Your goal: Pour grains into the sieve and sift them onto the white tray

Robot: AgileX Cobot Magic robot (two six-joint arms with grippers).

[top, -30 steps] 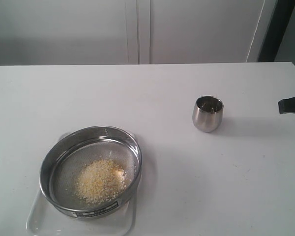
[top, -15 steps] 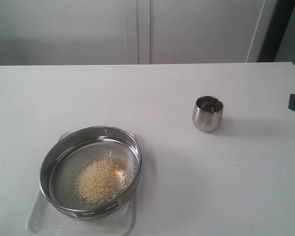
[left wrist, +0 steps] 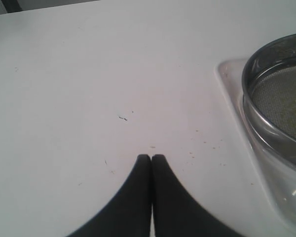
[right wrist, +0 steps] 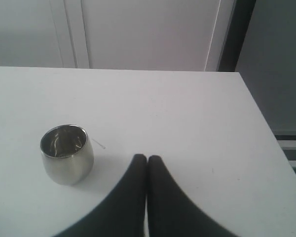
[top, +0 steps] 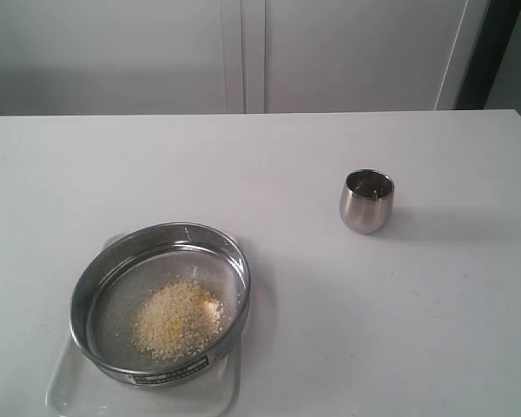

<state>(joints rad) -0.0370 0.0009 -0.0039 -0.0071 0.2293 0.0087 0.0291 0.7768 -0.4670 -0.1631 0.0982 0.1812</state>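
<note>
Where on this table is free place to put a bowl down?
Free: the wide table stretch between the sieve and the steel cup, the far strip behind both, and the near right part. Crowded: the near left corner, where the sieve with grains sits on the white tray.

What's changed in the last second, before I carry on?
The right hand, shut and empty, drew back toward the right edge of the exterior view and is almost out of it. Nothing was grasped or released. The steel cup, the sieve, its grains and the white tray stayed put.
</note>
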